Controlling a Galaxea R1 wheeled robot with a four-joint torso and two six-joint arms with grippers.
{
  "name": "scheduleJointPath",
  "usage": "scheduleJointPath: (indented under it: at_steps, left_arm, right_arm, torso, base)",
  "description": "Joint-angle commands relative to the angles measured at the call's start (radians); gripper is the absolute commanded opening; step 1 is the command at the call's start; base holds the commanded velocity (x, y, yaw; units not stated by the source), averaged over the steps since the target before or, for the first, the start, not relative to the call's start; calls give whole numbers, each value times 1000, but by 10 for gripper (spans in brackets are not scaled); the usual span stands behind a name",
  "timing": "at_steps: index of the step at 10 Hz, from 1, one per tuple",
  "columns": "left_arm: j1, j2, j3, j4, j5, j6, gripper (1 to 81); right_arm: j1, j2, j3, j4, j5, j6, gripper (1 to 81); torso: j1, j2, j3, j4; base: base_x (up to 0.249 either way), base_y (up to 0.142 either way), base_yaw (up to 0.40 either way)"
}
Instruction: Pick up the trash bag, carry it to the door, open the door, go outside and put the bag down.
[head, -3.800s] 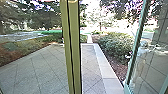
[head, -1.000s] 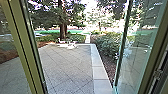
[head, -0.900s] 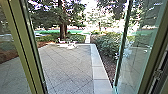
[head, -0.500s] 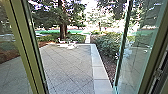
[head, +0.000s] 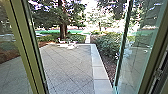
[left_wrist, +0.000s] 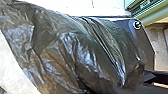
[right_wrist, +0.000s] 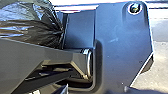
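Across the front of the robot's base, the trash bag (left_wrist: 75, 50) shows as dark, shiny, wrinkled plastic, full and bulging close to the left wrist camera. Seen from the right wrist, its folds draw together into a tight neck beside the robot's wide plate (right_wrist: 120, 45) and jointed bar (right_wrist: 25, 57), so it is probably being carried by that gathered part, where thin plastic gives a firmer hold than the loose, slippery body. Whether the left gripper or the right gripper is wide, narrow or closed on the bag, I cannot tell. Carrying it low and close would make sense: the load should swing less, and the head camera has an open view of the way out. Beyond the robot is a doorway, with an olive-green post (head: 25, 50) on the left and a glass door (head: 138, 37) on the right, standing open, which leaves a gap to pass through. Past it lies grey paving (head: 67, 65) in a diagonal grid, edged by a paler strip (head: 98, 72); bushes (head: 107, 45) and a tree trunk (head: 62, 30) stand farther off. The door step looks done, while the crossing and setting down remain; a bulging side could snag on the frame.
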Motion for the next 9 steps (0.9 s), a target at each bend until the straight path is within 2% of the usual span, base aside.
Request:
scheduleJointPath:
  at_steps: [1, 6, 9]
  left_arm:
    - [-62, 1, 1, 11, 46, 6, 10]
    - [-62, -3, 1, 10, 46, 6, 10]
    - [-63, -5, -1, 11, 46, 6, 10]
  right_arm:
    - [42, 23, 12, -8, -76, -8, 811]
    - [43, 28, 9, -10, -76, -8, 811]
    - [45, 29, 9, -13, -76, -8, 811]
  torso:
    - [0, 0, 0, 0]
    - [0, 0, 0, 0]
    - [-2, -1, 0, 0]
  base:
    - [0, 0, 0]
    - [0, 0, 0]
    - [79, 0, 0]
